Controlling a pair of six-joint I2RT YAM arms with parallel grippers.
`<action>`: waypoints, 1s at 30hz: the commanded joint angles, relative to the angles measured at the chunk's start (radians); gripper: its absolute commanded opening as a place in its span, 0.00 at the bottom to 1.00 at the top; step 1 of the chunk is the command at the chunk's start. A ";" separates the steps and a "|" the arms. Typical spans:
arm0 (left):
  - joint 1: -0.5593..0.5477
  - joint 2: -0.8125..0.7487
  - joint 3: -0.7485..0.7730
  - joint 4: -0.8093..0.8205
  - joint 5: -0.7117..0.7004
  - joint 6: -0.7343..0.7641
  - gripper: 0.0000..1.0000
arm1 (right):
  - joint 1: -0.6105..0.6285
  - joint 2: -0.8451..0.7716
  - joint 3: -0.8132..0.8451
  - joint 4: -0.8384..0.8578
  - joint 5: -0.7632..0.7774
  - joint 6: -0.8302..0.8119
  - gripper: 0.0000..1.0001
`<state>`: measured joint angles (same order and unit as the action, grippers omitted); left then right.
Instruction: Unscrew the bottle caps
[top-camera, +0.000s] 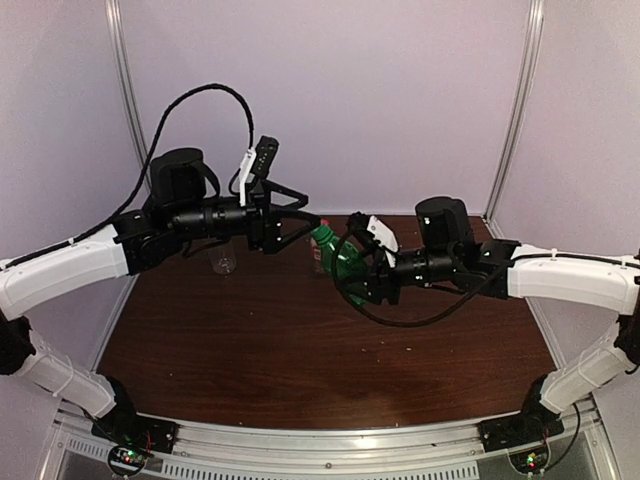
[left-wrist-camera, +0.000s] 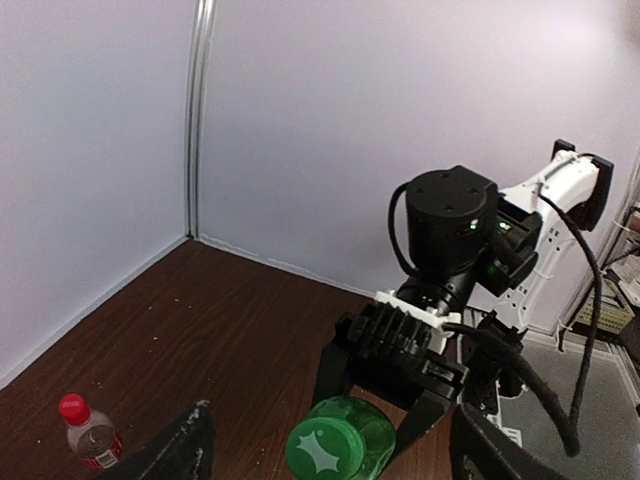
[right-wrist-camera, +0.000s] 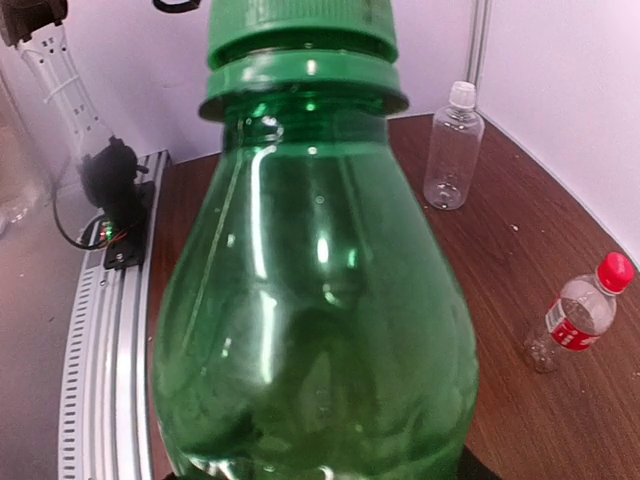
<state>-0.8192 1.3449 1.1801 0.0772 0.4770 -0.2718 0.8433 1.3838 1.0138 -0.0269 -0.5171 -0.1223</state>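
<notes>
The right gripper (top-camera: 358, 272) clamps the glossy green bottle (right-wrist-camera: 310, 300), its green cap (right-wrist-camera: 300, 30) on. The left gripper (top-camera: 303, 228) has its jaws apart.

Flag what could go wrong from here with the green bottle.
Left gripper stands open at the green cap, which is on: an off-centre close may skid off it. Right gripper alone holds the green bottle midair; twisting could spin it in the grip. Red-capped bottle on the table may get knocked.
</notes>
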 joint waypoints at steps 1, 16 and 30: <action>0.014 -0.030 -0.031 0.042 0.264 0.109 0.82 | -0.011 -0.011 0.059 -0.047 -0.266 -0.031 0.45; 0.014 0.047 -0.053 0.282 0.531 -0.002 0.70 | -0.016 0.076 0.129 -0.049 -0.589 0.001 0.45; 0.013 0.069 -0.067 0.310 0.536 -0.038 0.42 | -0.023 0.073 0.122 -0.016 -0.574 0.027 0.43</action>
<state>-0.8104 1.4075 1.1248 0.3180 0.9924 -0.2890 0.8291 1.4609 1.1137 -0.0776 -1.0821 -0.1085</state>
